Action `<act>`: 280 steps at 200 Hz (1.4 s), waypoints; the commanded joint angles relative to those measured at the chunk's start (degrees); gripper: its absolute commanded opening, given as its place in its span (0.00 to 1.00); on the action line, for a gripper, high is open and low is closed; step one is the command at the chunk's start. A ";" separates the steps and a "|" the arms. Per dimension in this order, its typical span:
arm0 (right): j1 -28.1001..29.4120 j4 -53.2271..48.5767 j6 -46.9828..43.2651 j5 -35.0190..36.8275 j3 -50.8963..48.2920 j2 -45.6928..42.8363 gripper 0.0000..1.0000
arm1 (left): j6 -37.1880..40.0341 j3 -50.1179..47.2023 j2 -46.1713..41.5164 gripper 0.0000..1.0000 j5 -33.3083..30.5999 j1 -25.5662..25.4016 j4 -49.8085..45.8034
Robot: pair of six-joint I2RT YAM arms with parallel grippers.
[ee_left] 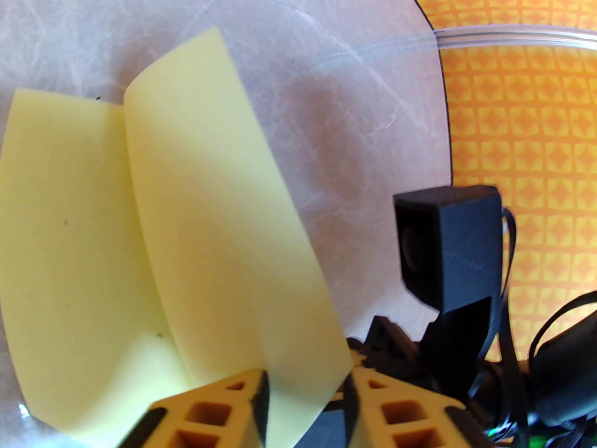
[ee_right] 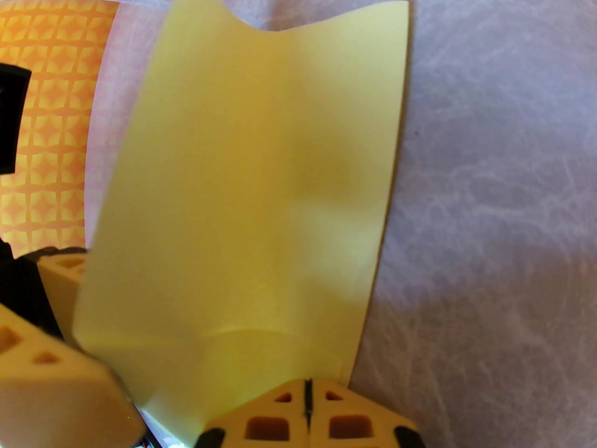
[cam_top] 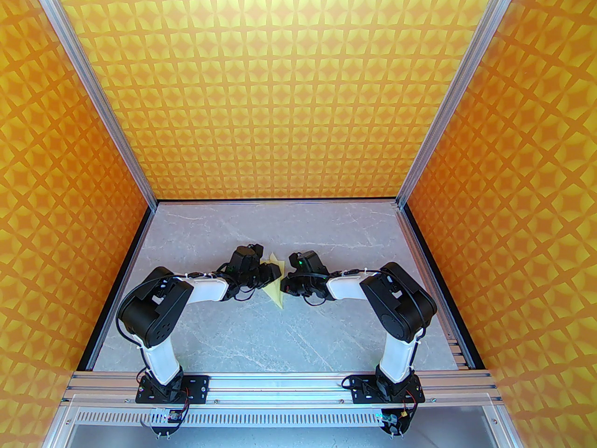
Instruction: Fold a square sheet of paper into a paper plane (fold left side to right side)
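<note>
The square sheet of paper (cam_top: 276,297) is pale yellow and lies mid-table between both grippers. In the left wrist view one half of the sheet (ee_left: 210,213) curls up over the other half in a soft, uncreased bend. My left gripper (ee_left: 308,392) is open, its orange fingers (ee_left: 224,409) apart, with the raised flap's edge passing loosely between them. My right gripper (ee_right: 308,406) is shut, and the sheet's (ee_right: 261,180) near edge runs into its closed tips, lifted off the table. In the top view the left gripper (cam_top: 274,273) and right gripper (cam_top: 285,287) nearly touch. A paper plane is out of view.
The grey marble tabletop (cam_top: 261,334) stretches all around the sheet. Orange patterned walls (cam_top: 289,87) close in the back and both sides. The right arm's black wrist camera (ee_left: 447,245) hangs close to the left fingers.
</note>
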 commanded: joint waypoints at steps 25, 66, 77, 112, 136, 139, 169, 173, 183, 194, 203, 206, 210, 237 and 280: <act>-0.17 -2.75 0.56 2.64 -1.70 1.61 0.00 | -2.39 -0.94 1.55 0.35 1.73 -0.34 5.31; -0.17 -2.67 0.60 2.65 -1.81 1.53 0.00 | -2.92 -1.47 1.99 0.19 1.59 -0.31 5.82; -0.17 -2.73 0.49 2.69 -1.87 1.55 0.00 | -3.23 -1.74 2.03 0.19 1.58 -0.23 6.24; -0.17 -2.71 0.60 2.65 -1.84 1.69 0.00 | -3.79 -2.15 2.08 0.30 1.63 -0.27 7.83; -0.17 -2.76 0.45 2.62 -1.77 1.66 0.00 | -5.24 -3.27 2.12 0.39 1.63 -0.19 10.60; -0.17 -2.80 0.43 2.63 -1.76 1.61 0.00 | -5.57 -3.45 2.21 0.39 1.64 -0.07 11.23; -0.17 -2.81 0.52 2.60 -1.83 1.65 0.00 | -7.32 -4.49 2.61 0.34 1.73 0.12 13.87; -0.17 -2.80 0.52 2.65 -1.81 1.62 0.00 | -7.66 -4.69 2.61 0.32 1.70 0.12 14.30; -0.17 -2.72 0.52 2.68 -1.92 1.68 0.00 | -8.50 -5.32 2.82 0.27 1.71 0.18 16.38; -0.17 -2.72 0.47 2.63 -1.97 1.68 0.00 | -9.46 -6.04 3.17 0.26 1.72 0.30 18.34; -0.17 -2.67 0.43 2.69 -2.05 1.57 0.00 | -10.10 -6.49 3.46 0.22 1.71 0.39 19.50; -0.17 -2.72 0.43 2.69 -2.05 1.53 0.00 | -10.24 -6.65 3.54 0.21 1.68 0.38 19.93; -0.17 -2.69 0.43 2.69 -2.03 1.55 0.00 | -10.52 -6.84 3.72 0.20 1.65 0.39 20.48; -0.17 -2.71 0.43 2.77 -1.98 1.56 0.00 | -11.52 -7.42 4.47 0.19 1.66 0.39 22.24; -0.34 -2.69 0.25 2.68 -1.80 0.56 0.00 | -10.08 -6.81 4.25 0.12 1.71 0.37 19.20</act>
